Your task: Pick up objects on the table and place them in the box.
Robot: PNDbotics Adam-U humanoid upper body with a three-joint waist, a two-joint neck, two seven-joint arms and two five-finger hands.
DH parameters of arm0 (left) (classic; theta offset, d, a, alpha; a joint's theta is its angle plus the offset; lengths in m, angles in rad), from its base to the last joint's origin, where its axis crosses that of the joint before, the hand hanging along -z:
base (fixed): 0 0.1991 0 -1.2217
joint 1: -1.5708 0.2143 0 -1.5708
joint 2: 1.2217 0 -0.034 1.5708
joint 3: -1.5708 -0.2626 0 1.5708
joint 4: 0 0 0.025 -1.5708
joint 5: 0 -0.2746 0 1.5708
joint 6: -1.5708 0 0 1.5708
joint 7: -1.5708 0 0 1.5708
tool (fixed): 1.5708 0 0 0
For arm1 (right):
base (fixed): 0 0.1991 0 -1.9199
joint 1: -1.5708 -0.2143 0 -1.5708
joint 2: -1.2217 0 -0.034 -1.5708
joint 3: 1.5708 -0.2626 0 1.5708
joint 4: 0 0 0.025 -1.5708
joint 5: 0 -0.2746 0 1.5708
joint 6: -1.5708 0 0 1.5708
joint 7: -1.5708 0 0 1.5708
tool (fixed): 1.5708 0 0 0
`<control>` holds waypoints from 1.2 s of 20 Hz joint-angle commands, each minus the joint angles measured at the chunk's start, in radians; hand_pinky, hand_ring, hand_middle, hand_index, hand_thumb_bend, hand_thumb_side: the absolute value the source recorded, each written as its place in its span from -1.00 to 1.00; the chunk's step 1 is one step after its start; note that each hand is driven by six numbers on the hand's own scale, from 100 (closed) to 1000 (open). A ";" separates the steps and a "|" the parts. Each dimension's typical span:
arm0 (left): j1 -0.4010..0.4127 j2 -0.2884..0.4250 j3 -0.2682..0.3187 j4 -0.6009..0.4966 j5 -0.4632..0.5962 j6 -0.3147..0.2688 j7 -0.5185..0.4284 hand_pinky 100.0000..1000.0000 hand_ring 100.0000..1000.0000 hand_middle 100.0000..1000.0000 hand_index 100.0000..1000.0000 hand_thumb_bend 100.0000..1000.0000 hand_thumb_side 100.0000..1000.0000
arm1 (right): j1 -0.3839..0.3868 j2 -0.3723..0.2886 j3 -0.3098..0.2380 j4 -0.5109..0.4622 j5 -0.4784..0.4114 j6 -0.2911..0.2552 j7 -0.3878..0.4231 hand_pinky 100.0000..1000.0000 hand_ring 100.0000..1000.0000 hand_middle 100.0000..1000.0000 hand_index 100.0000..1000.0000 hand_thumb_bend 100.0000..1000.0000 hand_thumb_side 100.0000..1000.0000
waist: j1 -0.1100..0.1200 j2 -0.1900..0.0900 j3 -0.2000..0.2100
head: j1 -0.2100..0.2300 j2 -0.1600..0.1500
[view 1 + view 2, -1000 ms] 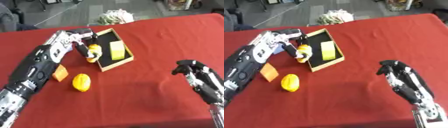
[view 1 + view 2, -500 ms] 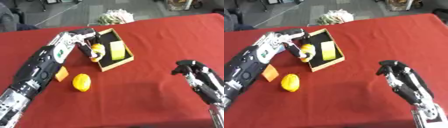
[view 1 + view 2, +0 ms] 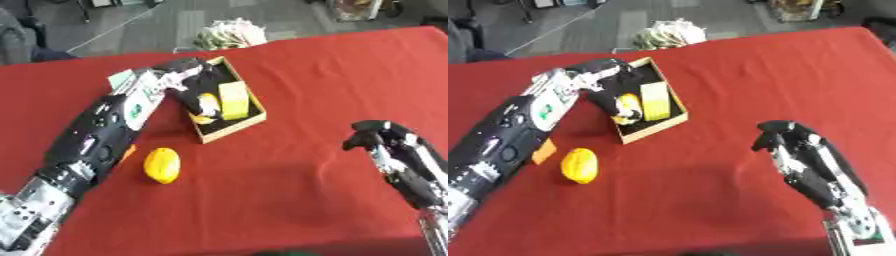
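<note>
I am reaching my left hand [image 3: 188, 80] over the open box [image 3: 248, 118], which is sitting on the red table [image 3: 289, 185] toward its far left. My fingers are opening around a small yellow and white object [image 3: 206, 104], and I am letting go of it just inside the box, against the near left part of its dark floor. I cannot make out what the object is beyond its colours and rounded shape. A pale yellow block [image 3: 234, 100] is already lying in the box, just to the right of what I am letting go of.

A yellow lemon-shaped fruit [image 3: 162, 165] is lying on the table nearer to me, outside the box and beside my left forearm. An orange piece [image 3: 544, 151] is peeking out from under that forearm, touching the cloth just left of the fruit.

My right hand [image 3: 792, 150] is hanging over the table at the right, well apart from the box, with its fingers bent inward and gripping nothing.

Past the far edge of the table, a crumpled pale bundle [image 3: 229, 33] is lying on the grey floor.
</note>
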 commanded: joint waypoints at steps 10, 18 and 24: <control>-0.010 0.167 -0.013 -0.206 0.123 -0.073 -0.005 0.70 0.46 0.50 0.70 0.05 -0.76 | 0.002 -0.010 -0.016 -0.001 0.017 -0.002 -0.009 0.39 0.10 -0.01 0.40 -1.00 -0.25 | 0.000 -0.008 0.026 | -0.026 0.002; 0.147 0.349 -0.106 -0.292 0.048 -0.185 -0.117 0.73 0.59 0.55 0.72 0.38 -1.00 | 0.015 -0.034 -0.026 0.008 0.035 -0.005 -0.020 0.39 0.10 -0.01 0.40 -1.00 -0.26 | 0.028 -0.016 0.063 | -0.059 0.004; 0.244 0.496 -0.077 -0.326 -0.041 -0.275 -0.207 0.73 0.59 0.53 0.70 0.39 -1.00 | 0.010 -0.028 -0.014 0.010 0.034 -0.007 -0.010 0.39 0.10 -0.01 0.40 -1.00 -0.27 | 0.023 -0.012 0.047 | -0.044 0.004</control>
